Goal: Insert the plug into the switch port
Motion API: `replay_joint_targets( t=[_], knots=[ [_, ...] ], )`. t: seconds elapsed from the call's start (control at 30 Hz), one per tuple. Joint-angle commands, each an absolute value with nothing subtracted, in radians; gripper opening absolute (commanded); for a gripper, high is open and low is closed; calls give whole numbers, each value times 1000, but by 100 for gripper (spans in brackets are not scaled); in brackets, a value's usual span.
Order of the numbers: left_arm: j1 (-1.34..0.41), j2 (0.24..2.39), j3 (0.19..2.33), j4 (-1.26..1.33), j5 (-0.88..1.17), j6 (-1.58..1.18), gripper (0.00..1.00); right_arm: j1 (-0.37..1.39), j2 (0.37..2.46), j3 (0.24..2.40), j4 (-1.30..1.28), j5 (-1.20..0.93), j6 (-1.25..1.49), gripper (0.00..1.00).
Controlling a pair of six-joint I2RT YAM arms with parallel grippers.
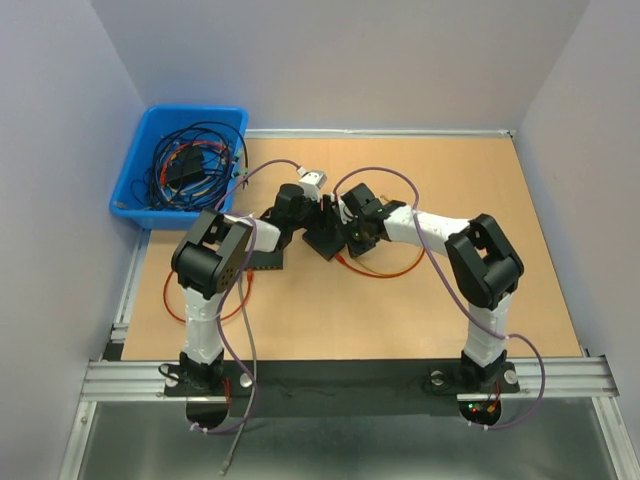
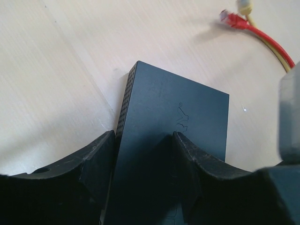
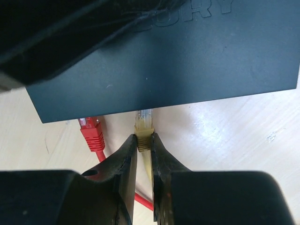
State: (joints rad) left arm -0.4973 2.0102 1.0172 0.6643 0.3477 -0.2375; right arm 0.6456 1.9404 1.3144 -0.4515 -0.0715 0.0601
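The black switch (image 2: 173, 126) lies on the wooden table, and my left gripper (image 2: 143, 140) is closing on it, one finger on each side. In the top view the switch (image 1: 325, 241) sits mid-table between the two grippers. My right gripper (image 3: 143, 138) is shut on a yellow plug (image 3: 144, 125). The plug's clear tip points at the switch's (image 3: 178, 56) near edge and just reaches under it. The ports are hidden. In the top view my right gripper (image 1: 353, 232) is just right of the switch and my left gripper (image 1: 303, 217) just left of it.
A loose red plug (image 3: 91, 133) on a red cable (image 1: 392, 272) lies beside the yellow one. A blue bin (image 1: 135, 185) of tangled cables stands at the back left. A dark flat object (image 1: 266, 262) lies by the left arm. Purple arm cables loop overhead.
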Motion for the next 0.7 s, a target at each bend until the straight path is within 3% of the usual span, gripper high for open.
replay_joint_targets(
  t=[0.0, 0.3, 0.67],
  knots=[
    [-561, 2059, 1020, 522, 523, -264, 60, 657, 1901, 1273, -160, -92, 43, 0],
    [-563, 2072, 1032, 508, 525, -264, 59, 655, 1922, 1307, -152, -6, 11, 1],
    [-561, 2086, 1046, 489, 511, -262, 58, 657, 1868, 1339, -161, 251, -28, 0]
  ],
)
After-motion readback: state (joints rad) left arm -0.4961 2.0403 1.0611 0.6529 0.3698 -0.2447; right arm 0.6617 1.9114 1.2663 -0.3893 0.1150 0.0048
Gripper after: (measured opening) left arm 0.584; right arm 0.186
